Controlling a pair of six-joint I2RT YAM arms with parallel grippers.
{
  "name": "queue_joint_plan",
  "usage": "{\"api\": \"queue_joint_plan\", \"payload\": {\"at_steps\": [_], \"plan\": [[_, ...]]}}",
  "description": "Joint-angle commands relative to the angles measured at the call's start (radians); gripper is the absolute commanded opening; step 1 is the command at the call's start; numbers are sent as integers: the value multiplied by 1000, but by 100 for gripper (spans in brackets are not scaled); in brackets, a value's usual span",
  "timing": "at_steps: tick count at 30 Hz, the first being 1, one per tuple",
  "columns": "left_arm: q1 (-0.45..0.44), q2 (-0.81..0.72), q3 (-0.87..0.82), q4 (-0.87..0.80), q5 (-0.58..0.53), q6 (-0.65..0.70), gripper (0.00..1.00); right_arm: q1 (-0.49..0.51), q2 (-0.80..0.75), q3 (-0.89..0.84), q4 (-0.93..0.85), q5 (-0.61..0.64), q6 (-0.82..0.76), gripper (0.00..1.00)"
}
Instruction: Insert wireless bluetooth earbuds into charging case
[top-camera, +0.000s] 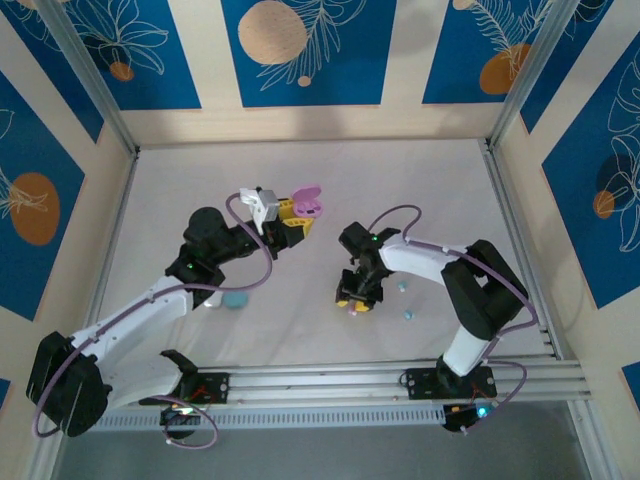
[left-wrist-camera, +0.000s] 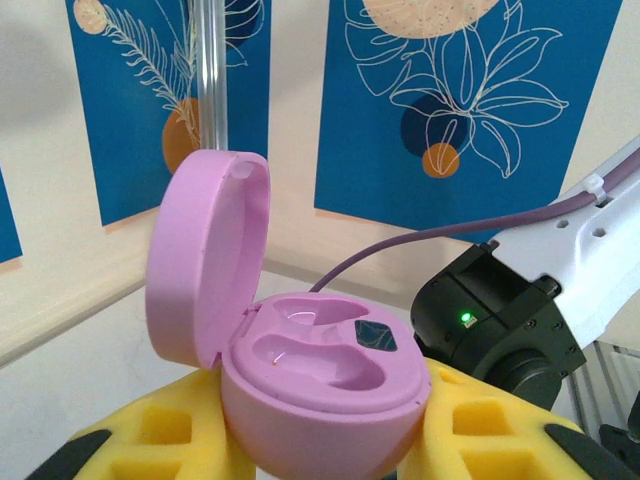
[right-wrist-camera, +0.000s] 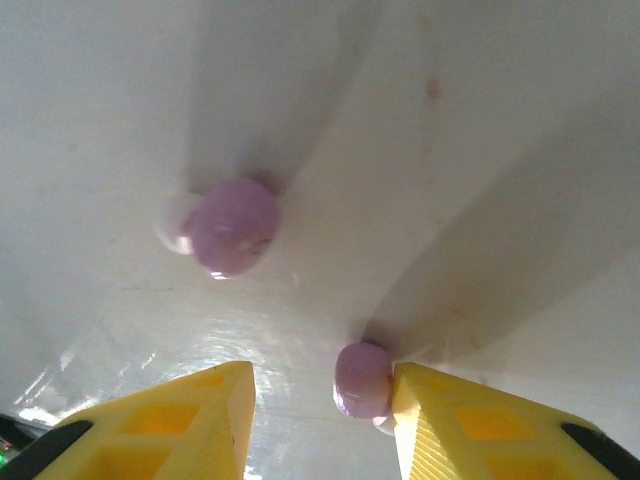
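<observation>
One pink earbud (right-wrist-camera: 362, 380) lies touching one finger of my right claw (right-wrist-camera: 320, 378), whose jaws stand partly open, gripping nothing; its twin (right-wrist-camera: 232, 226) sits just beyond that claw. Left of that claw, my left claw (top-camera: 293, 217) clamps the open pink charging case (left-wrist-camera: 320, 385). White tabletop (top-camera: 420, 190), blue leaf-print walls (top-camera: 300, 50)

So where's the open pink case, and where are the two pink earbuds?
Open pink case (left-wrist-camera: 320, 405): left wrist view, front of its lower half.
Farther pink earbud (right-wrist-camera: 232, 225): right wrist view, its rounded body.
Nearer pink earbud (right-wrist-camera: 362, 380): right wrist view, its rounded body.
</observation>
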Motion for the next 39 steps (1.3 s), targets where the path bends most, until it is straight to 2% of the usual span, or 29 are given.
{"api": "queue_joint_plan", "payload": {"at_steps": [1,19,27,39], "plan": [[-10,3,34,27,16,-5,25,11,11,29,-48,13,-30,42],[-10,-15,16,51,15,-3,25,7,-29,33,-83,57,-30,41],[-10,-24,11,49,9,-6,25,15,14,98,-124,87,-171,40],[-10,-53,0,28,-4,-1,25,51,84,134,-176,126,-164,37]]}}
